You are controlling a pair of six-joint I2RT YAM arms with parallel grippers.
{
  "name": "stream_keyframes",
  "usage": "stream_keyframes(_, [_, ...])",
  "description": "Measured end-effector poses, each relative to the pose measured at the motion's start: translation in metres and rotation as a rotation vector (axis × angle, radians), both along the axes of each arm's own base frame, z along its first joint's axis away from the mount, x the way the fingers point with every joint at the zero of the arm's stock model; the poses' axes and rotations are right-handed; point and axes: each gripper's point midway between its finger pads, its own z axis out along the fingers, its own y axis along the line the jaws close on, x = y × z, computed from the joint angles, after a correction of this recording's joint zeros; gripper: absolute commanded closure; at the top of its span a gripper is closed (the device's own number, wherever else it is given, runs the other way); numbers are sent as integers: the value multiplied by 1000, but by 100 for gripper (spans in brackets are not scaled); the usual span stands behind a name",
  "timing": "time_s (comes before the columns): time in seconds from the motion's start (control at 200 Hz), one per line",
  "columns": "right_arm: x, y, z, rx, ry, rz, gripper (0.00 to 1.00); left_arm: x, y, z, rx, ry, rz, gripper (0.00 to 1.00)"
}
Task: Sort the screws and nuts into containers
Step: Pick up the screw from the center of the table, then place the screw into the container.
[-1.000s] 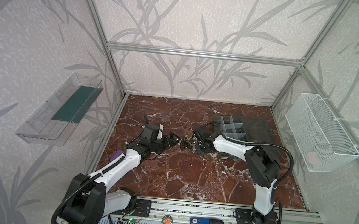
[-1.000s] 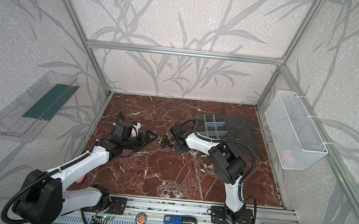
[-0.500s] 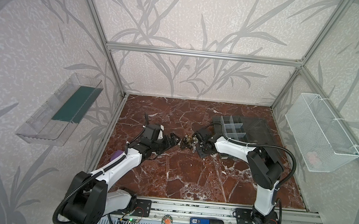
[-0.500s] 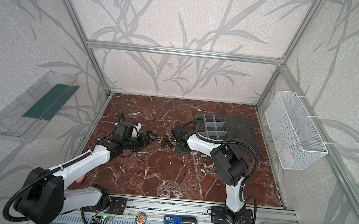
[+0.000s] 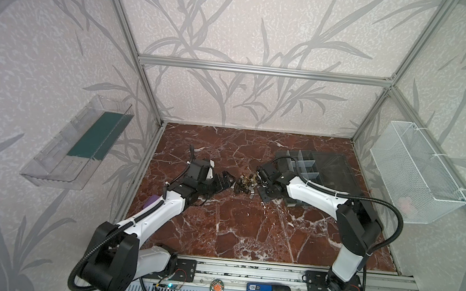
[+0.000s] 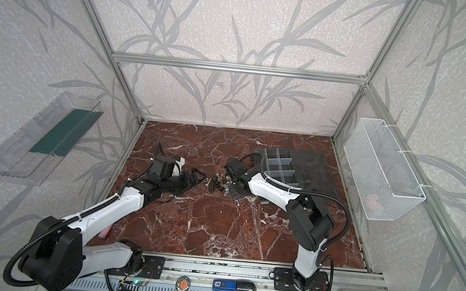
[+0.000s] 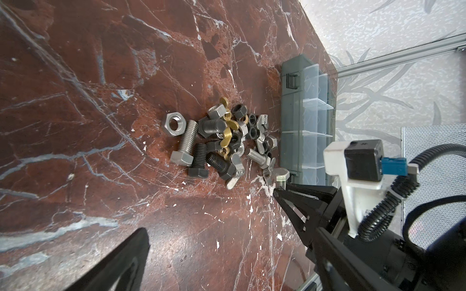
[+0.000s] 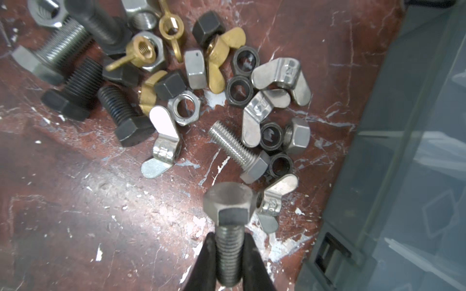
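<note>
Marble tabletop (image 5: 233, 225), fastener pile (image 5: 247, 181), organizer box (image 7: 291, 121)

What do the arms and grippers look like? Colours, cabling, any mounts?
Left arm and right arm: white link shells, black joints, black corrugated conduit outside. Left gripper and right gripper: black tapered fingers. Right wrist camera: black cube, white bracket, blue plug.

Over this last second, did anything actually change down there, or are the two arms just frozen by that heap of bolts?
The right gripper pinched shut on the shank of a silver bolt at the edge of the pile nearest the organizer box; its arm lifted a little. The left gripper stayed open beside the pile, and the pile and organizer box did not move.
</note>
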Motion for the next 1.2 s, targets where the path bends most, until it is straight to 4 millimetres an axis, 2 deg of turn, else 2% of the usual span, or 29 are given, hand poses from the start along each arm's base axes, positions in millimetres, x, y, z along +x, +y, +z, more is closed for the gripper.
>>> stream_keyframes(0.145, [-2, -3, 14, 9, -7, -5, 94, 0, -5, 5, 23, -15, -19, 1])
stream_keyframes(0.275, [1, -13, 42, 51, -43, -31, 94, 2, -15, 15, 48, -46, -49, 1])
stream_keyframes(0.4, [16, -40, 80, 112, -121, -106, 94, 3, -29, 23, 71, -78, -90, 1])
stream_keyframes(0.48, [24, -64, 91, 130, -153, -166, 94, 3, -37, 24, 86, -87, -118, 1])
stream_keyframes(0.54, [29, -82, 91, 127, -155, -213, 94, 3, -42, 23, 96, -85, -132, 1])
stream_keyframes(0.625, [35, -106, 79, 107, -135, -274, 94, 3, -48, 20, 107, -82, -149, 1])
stream_keyframes(0.775, [48, -123, 57, 78, -89, -328, 94, 1, -53, 15, 123, -72, -169, 1])
stream_keyframes(0.92, [75, -117, 48, 85, -67, -341, 94, 1, -51, 14, 138, -70, -172, 1])
stream_keyframes(1.085, [119, -98, 46, 119, -70, -334, 94, 1, -51, 15, 156, -80, -173, 1])
stream_keyframes(1.2, [141, -87, 36, 126, -55, -330, 93, 0, -49, 16, 165, -80, -171, 1])
